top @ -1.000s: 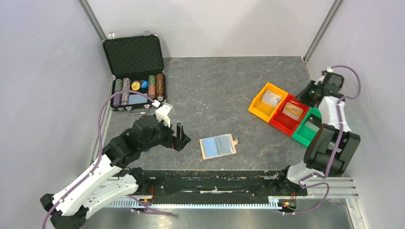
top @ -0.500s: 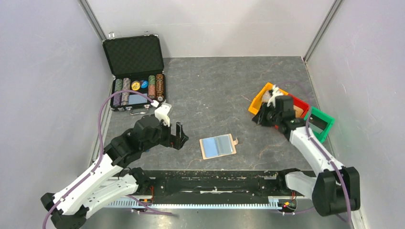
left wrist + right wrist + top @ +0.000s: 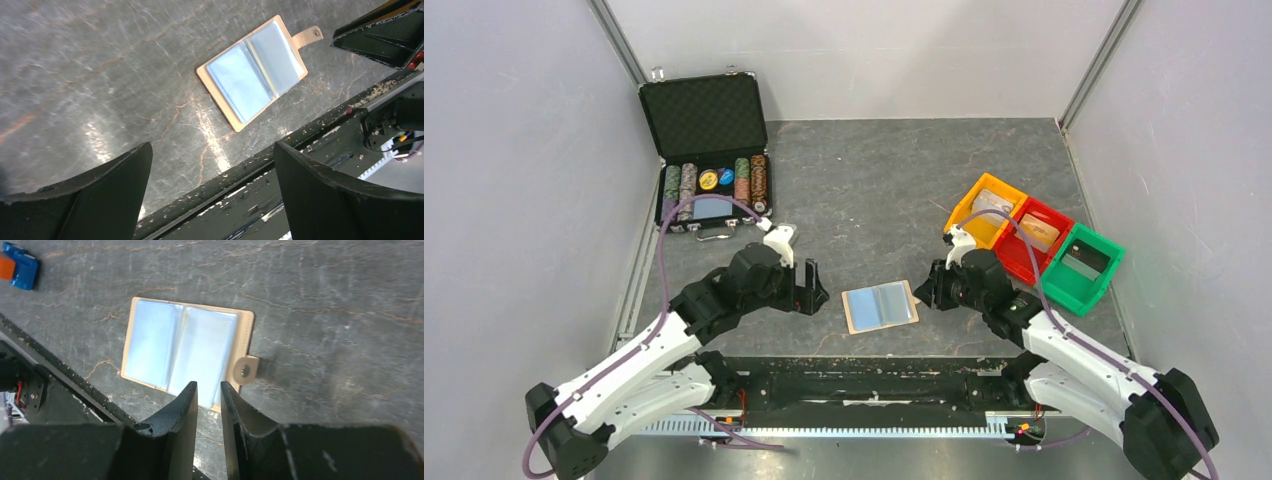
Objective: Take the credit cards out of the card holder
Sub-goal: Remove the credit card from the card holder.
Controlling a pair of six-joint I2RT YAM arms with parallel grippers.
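The card holder (image 3: 879,305) lies open on the table, tan rim and light blue pockets up, its tab pointing right. It also shows in the left wrist view (image 3: 255,77) and the right wrist view (image 3: 180,350). I cannot make out a card in its pockets. Pale credit cards lie in the orange bin (image 3: 989,205), and one with orange print lies in the red bin (image 3: 1036,232). My left gripper (image 3: 809,290) (image 3: 212,147) is wide open and empty, just left of the holder. My right gripper (image 3: 927,290) (image 3: 208,385) is just right of it, above the tab edge, jaws almost together and empty.
An open black chip case (image 3: 709,150) stands at the back left. The orange bin (image 3: 996,181), red bin (image 3: 1052,208) and green bin (image 3: 1104,245) sit at the right. A small blue and orange object (image 3: 17,267) lies left of the holder. A black rail (image 3: 864,375) runs along the near edge.
My right arm has swung from the bins at the far right down to the holder's right edge. My left gripper has moved slightly down. The holder has not moved.
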